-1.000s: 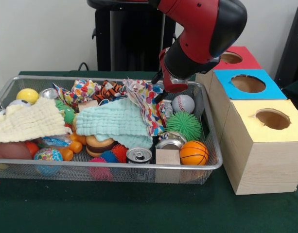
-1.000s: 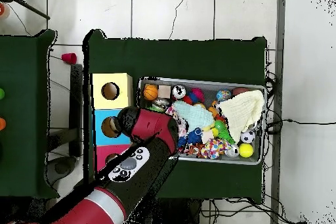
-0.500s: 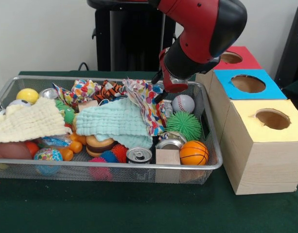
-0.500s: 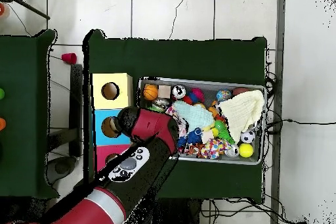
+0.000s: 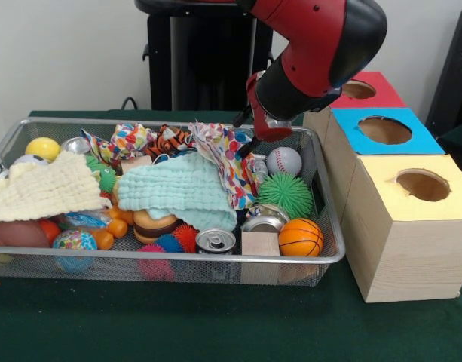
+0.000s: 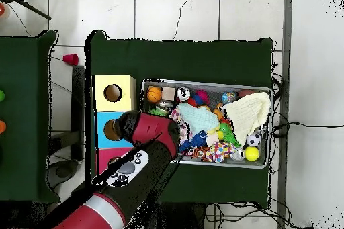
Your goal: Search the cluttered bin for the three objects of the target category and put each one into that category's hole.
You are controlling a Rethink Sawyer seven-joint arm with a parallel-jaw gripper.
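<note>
Arm (image 5: 313, 53) shifted slightly; gripper hidden over wire-mesh bin (image 5: 325, 226).

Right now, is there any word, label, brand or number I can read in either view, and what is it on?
None can be read.
Soda cans: tops only show, no label legible.
Patterned cloth: coloured shapes, no letters.
Arm panel: round controls, markings too small to read.

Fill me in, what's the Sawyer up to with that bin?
The red arm's gripper hangs over the far right corner of the wire bin, by the baseball and the patterned cloth. Nothing visibly held; its fingers aren't readable. The three boxes with holes stand beside the bin.
</note>
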